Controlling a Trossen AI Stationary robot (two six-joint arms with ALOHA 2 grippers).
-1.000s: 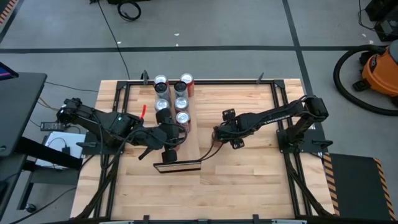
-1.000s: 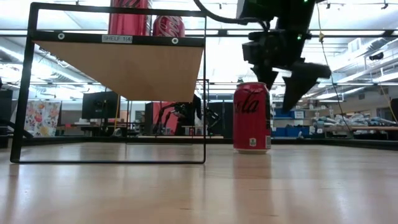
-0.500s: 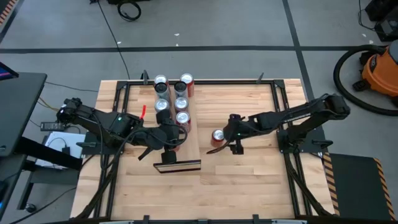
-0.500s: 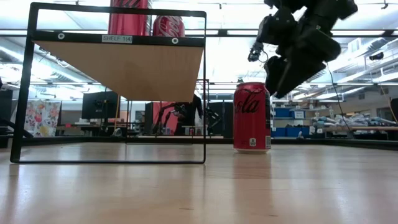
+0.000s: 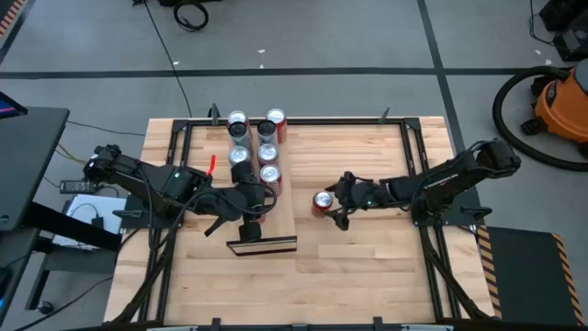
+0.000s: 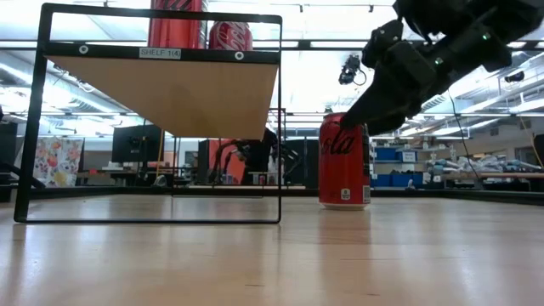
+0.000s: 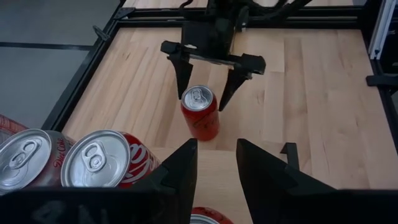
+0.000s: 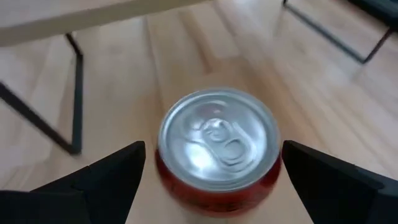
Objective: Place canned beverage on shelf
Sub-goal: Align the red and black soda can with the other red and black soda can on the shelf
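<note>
in the high view, a red can (image 5: pixel 322 200) stands upright on the wooden table (image 5: pixel 367 267), just to the right of the shelf (image 5: pixel 276 216). the right gripper (image 5: pixel 337 204) is low at this can, its fingers spread with one on each side of it, and they do not press it. the left gripper (image 5: pixel 246 204) hangs over the shelf near its front end; from this view i cannot tell if its fingers are apart. several other cans (image 5: pixel 259 142) stand in two rows on the far part of the shelf. in the low view, the can (image 6: pixel 344 161) stands on the table surface, to the right of the black shelf frame (image 6: pixel 280 119), and the shelf board (image 6: pixel 170 93) is high above the table with two red cans (image 6: pixel 200 24) on top. the right gripper (image 6: pixel 374 98) comes down at a slant from the upper right, with its tips at the top of the can. in the left wrist view, the left gripper (image 7: pixel 214 171) shows its two dark fingers a little apart, holding nothing, over the pale shelf (image 7: pixel 217 186). two cans (image 7: pixel 68 165) lie close beside it. farther off, the right gripper (image 7: pixel 208 93) stands with one finger on each side of the can (image 7: pixel 199 112). in the right wrist view, the silver top of the can (image 8: pixel 219 140) is between the two spread fingers (image 8: pixel 93 180), with a gap on both sides.
</note>
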